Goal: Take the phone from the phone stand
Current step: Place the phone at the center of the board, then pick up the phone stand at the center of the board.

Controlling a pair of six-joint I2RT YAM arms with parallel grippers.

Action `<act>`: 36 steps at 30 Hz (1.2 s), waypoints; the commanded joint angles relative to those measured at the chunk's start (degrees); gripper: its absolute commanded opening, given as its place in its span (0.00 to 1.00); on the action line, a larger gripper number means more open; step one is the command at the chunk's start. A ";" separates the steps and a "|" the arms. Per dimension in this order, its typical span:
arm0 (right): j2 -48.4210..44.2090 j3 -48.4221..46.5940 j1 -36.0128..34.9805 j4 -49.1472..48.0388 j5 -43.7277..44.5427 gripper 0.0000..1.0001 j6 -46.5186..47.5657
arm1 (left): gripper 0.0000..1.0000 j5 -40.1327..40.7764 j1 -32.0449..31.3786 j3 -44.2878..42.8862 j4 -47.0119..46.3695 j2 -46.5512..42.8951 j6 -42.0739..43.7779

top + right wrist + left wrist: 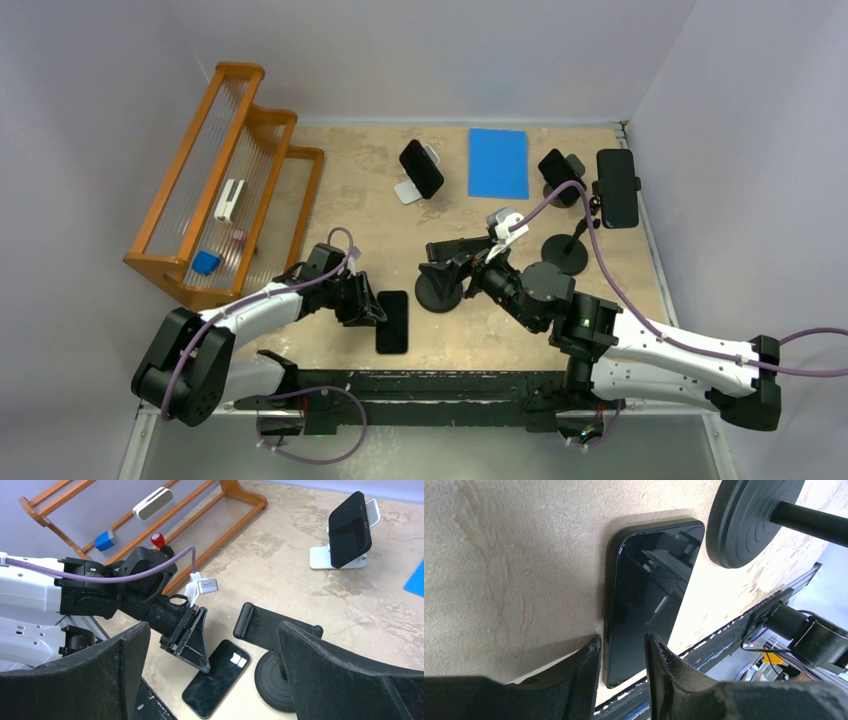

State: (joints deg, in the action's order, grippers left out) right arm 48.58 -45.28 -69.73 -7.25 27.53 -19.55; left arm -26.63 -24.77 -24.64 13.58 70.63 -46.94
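The left pincer [624, 639] sat low over the table, its two black fingers a little apart with the near end of the slim black glass-fronted phone [649, 590] showing between them; whether they pressed on the phone's edges or stood just clear could not be told. The phone lay flat, screen up, on the mottled beige tabletop [499, 555], running away from the fingertips. Just beyond its far end stood the black phone stand with a round weighted base [749, 520], its clamp holding nothing. Judged from that, the removal looked done, with only letting go and backing off left. The left arm lay stretched low along the near edge, wrist pitched down. The right pincer [214, 630] hung wide open above the stand, gripping nothing, its arm reaching in from the other side.
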 commanded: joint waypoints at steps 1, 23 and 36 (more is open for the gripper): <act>-1.01 0.14 -0.23 -2.51 1.45 0.99 -0.63 | 0.35 0.41 -0.01 -1.68 -0.18 -1.33 -0.08; 0.35 1.16 -0.23 -2.95 8.44 0.99 -3.91 | 0.37 -8.84 -0.19 -14.71 2.94 -11.93 6.38; -0.18 2.62 -0.23 4.08 13.89 0.99 -11.34 | 0.36 -0.80 -0.18 -20.05 -4.14 -19.10 27.58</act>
State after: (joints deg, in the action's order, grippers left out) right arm 49.74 -44.03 -69.73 -3.60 38.44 -28.23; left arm -30.76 -24.82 -44.53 15.31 54.98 -27.59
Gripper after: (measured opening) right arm 0.987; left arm 0.366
